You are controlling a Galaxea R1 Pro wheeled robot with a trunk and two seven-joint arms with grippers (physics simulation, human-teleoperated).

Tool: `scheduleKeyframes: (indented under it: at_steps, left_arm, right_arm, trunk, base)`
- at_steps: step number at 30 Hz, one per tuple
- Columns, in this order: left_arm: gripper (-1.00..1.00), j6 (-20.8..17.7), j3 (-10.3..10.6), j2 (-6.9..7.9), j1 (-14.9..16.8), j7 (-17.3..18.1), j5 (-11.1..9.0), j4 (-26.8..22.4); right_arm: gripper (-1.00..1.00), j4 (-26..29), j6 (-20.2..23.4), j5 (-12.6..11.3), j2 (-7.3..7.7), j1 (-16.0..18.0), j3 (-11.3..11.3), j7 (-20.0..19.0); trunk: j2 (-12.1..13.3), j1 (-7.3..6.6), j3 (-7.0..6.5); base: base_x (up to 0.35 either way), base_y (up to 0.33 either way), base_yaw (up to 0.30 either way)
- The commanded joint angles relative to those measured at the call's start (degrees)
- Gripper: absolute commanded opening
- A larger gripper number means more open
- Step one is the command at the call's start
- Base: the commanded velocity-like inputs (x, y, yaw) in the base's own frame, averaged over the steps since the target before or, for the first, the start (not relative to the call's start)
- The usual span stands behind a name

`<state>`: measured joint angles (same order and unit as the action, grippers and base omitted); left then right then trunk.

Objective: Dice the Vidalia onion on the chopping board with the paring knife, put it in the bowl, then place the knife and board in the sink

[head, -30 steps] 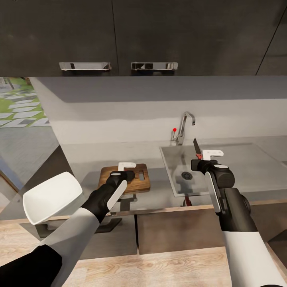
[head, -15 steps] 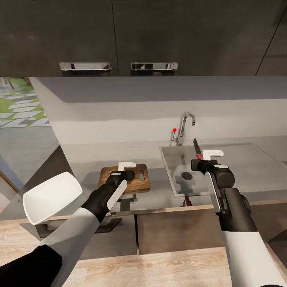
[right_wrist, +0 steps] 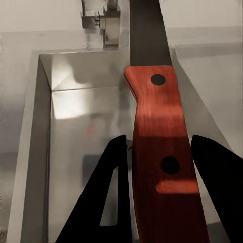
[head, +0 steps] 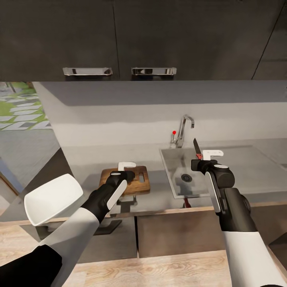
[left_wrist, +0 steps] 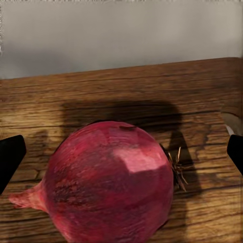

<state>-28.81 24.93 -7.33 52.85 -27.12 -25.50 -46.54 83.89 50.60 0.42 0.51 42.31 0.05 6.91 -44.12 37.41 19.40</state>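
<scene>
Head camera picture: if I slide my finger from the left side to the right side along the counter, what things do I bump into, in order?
Bowl → chopping board, with the left gripper over it → sink with its tap → paring knife held up in the right gripper.

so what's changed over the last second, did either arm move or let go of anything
Only the camera shifted: the whole head view slid a little, cabinets and tap alike, so the head or trunk moved, not the things. The left gripper stays over the chopping board, open around the onion. The right gripper still holds the paring knife upright over the sink. The bowl is unmoved.
</scene>
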Motion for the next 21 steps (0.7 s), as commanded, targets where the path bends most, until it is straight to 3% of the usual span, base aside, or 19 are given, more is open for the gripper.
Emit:
scheduleKeyframes:
  at_steps: [1,9,21]
  left_arm:
    - [1.00,-0.10,0.21,0.03,0.06,-0.57,-0.61,-0.05]
    - [1.00,-0.10,0.21,0.03,0.06,-0.57,-0.59,-0.12]
    - [1.00,-0.10,0.21,0.03,0.06,-0.57,-0.60,-0.13]
  right_arm:
    - [-1.00,0.05,0.29,0.02,0.02,0.05,0.08,0.12]
    - [-1.00,0.05,0.30,0.02,0.02,0.05,0.13,0.12]
    - [-1.00,0.05,0.32,0.02,0.02,0.05,0.11,0.12]
  trunk:
    - [-0.06,0.01,-0.02]
    - [-0.06,0.01,-0.72]
    - [-0.06,0.01,-0.87]
  base:
    - [0.000,0.000,0.000]
    - [-0.022,0.000,0.000]
    - [-0.321,0.000,0.000]
